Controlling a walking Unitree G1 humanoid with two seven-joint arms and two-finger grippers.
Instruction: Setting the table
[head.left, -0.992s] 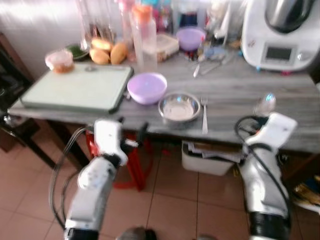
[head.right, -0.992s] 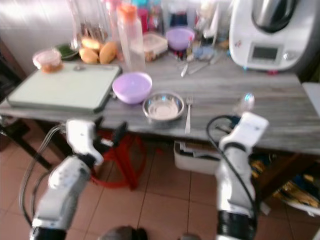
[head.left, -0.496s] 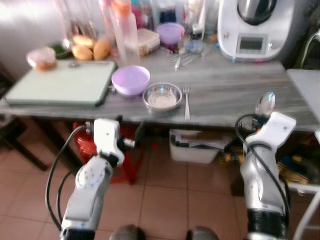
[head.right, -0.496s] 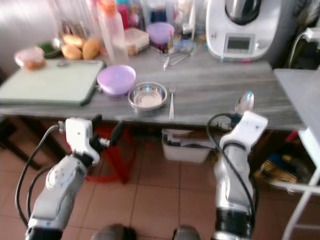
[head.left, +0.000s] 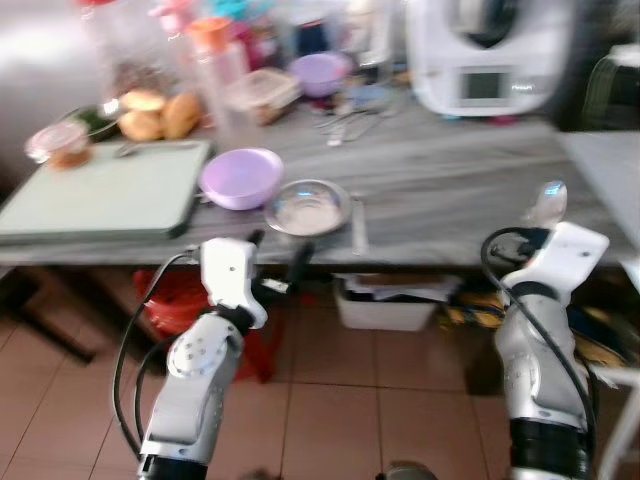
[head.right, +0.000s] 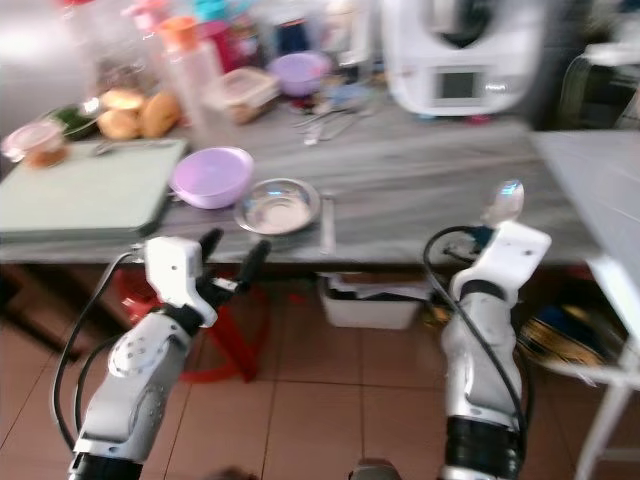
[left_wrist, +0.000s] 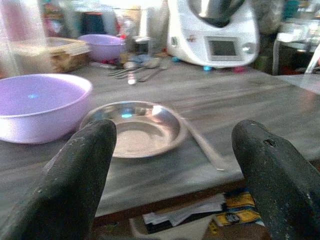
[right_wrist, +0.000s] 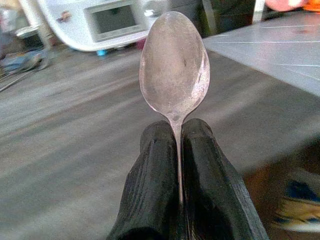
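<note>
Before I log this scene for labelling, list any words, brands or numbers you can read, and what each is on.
No text is readable.
Cooker: its screen and a small mark on its front are too blurred to read.
Bottles and tub at the back: labels blurred.
Spoon in the right fingers: no marking.

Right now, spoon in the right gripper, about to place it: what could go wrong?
1. The right gripper pinches the spoon only by its thin handle, bowl up; it could pivot or slip on setdown.
2. The steel bowl and fork sit near the table's front edge; a nudge could push them off.
3. The head views are blurred, so placement may be misjudged.
</note>
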